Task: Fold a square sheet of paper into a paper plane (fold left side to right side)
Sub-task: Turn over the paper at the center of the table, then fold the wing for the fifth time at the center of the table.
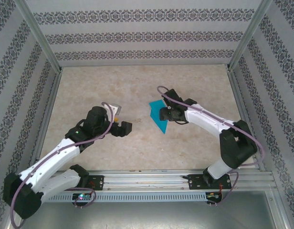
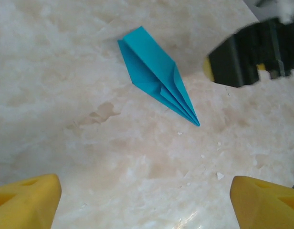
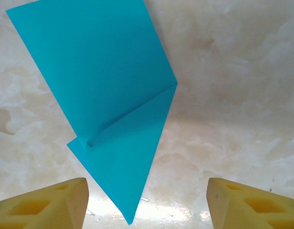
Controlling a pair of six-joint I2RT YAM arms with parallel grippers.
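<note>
The right gripper (image 3: 147, 202) hangs with its yellow fingers spread wide and nothing in them, just beside the paper plane (image 3: 109, 95), whose pointed end shows between them. The paper plane lies on the marbled bench (image 1: 137, 86). Left of it and well apart, the left gripper (image 1: 124, 128) is also wide open and empty.

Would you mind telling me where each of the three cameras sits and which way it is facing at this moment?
Top external: fixed above and behind the bases, looking down on the table; both arms, the left gripper and the right gripper show.
Left wrist: on the left arm, looking down and across at the paper plane; its yellow fingers at the bottom corners.
Right wrist: close above the paper plane, facing down; its yellow fingers at the bottom corners.
Shared: all three see the paper plane.
</note>
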